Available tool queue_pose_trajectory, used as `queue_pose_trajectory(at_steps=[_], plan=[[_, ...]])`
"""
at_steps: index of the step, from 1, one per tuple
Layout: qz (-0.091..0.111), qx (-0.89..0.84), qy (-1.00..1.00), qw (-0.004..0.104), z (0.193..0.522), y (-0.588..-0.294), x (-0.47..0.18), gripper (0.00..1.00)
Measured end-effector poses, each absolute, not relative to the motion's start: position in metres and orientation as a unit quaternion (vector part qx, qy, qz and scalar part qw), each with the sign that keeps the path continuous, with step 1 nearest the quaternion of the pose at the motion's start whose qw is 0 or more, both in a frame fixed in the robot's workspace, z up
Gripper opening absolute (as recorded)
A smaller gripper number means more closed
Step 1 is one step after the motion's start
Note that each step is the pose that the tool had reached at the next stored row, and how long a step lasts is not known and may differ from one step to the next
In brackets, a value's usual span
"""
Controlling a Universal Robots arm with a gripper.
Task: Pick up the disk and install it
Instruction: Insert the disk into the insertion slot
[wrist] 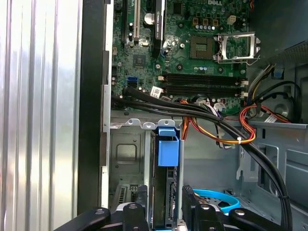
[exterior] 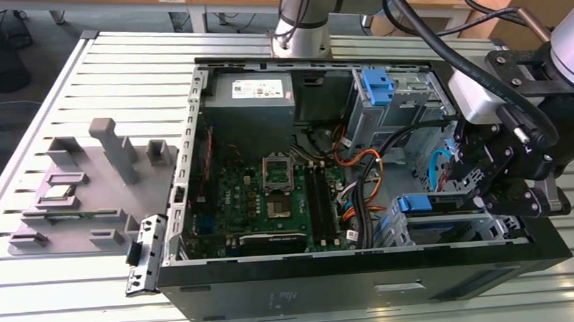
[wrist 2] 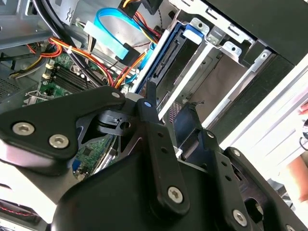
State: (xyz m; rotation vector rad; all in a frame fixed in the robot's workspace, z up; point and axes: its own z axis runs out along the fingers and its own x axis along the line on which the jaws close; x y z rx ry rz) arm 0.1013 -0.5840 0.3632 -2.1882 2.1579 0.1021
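The disk (wrist: 166, 192) stands edge-on inside a slot of the metal drive cage (wrist: 127, 154) at the front corner of the open computer case. Its blue caddy tab (wrist: 168, 147) sticks out of the slot. My gripper (wrist: 166, 207) is open, with one black finger (wrist: 142, 202) on each side of the disk and the cage rails between the fingers and the disk. In the exterior view the gripper (exterior: 484, 190) hangs over the cage at that view's right, just beside the blue tab of the disk (exterior: 430, 202). The second wrist view shows the disk (wrist 2: 163, 62) past a fingertip (wrist 2: 147, 98).
Black, orange and blue cables (wrist: 216, 125) run across the case close to the cage. The motherboard (exterior: 269, 197) covers part of the case floor. A second blue bracket (exterior: 375, 86) sits in the rear cage. A grey fixture block (exterior: 87, 182) stands on the slatted table at the exterior view's left.
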Motion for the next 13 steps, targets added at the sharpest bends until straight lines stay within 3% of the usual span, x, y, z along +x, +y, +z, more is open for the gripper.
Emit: queue_pose_trajectory(at_steps=[13], plan=[[0.033,-0.711,0.702,0.034,0.3611,-0.5796,0.0997,0.42]])
